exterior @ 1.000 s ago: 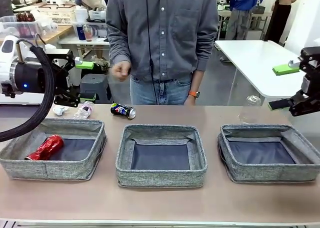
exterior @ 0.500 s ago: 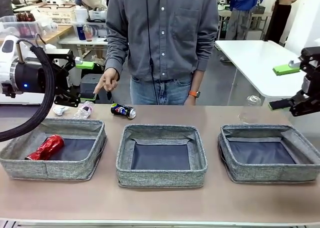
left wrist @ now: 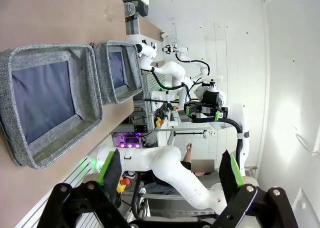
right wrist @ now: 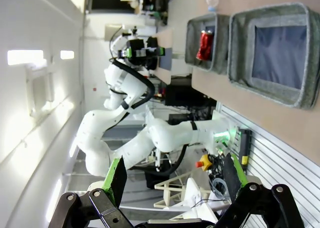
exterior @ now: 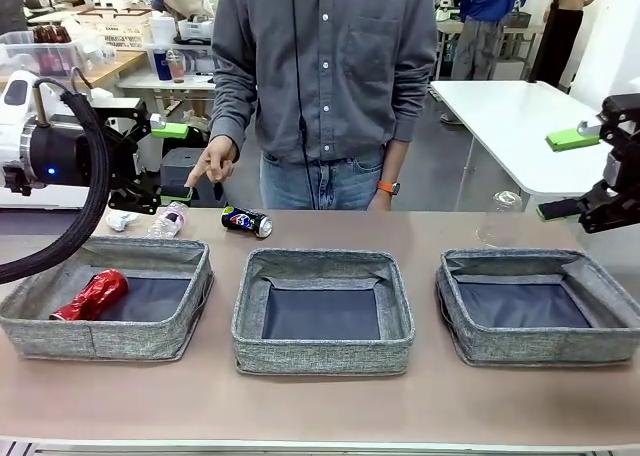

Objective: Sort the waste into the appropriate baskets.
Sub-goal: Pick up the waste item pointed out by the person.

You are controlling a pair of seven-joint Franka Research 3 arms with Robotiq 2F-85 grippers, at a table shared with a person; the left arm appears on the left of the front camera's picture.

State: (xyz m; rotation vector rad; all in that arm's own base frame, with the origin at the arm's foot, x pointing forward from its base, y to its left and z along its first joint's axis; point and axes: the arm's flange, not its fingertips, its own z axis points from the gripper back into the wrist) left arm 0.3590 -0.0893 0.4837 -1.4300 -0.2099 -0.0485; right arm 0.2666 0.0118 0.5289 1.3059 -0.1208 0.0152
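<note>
The table (exterior: 320,406) runs across in front of me, with the person (exterior: 325,66) standing at 12 o'clock. Three baskets sit in a row: the left basket (exterior: 40,331) at 9 o'clock holds the red can (exterior: 90,295), while the middle basket (exterior: 320,356) and the right basket (exterior: 540,348) at 3 o'clock hold nothing. My left claw (exterior: 172,162) hangs above the 10 o'clock corner and my right claw (exterior: 565,174) above 2 o'clock, each spread as wide as it goes with nothing between the fingers, same as a second ago. Unsorted waste lies along the far edge: the dark can (exterior: 246,221) on its side at 11 o'clock, a clear bottle (exterior: 167,219) near it toward 10, a small white paper ball (exterior: 121,220) beyond that, and what looks like a second bottle (exterior: 500,214) at 2 o'clock. The change is the person's hand (exterior: 212,164): a second ago it was a blur at the waist, and now its forefinger points down at about 10 o'clock, close by my left claw and over the bottle. I take that as a cue to pick the bottle next, though the dark can is near enough that I cannot be sure
</note>
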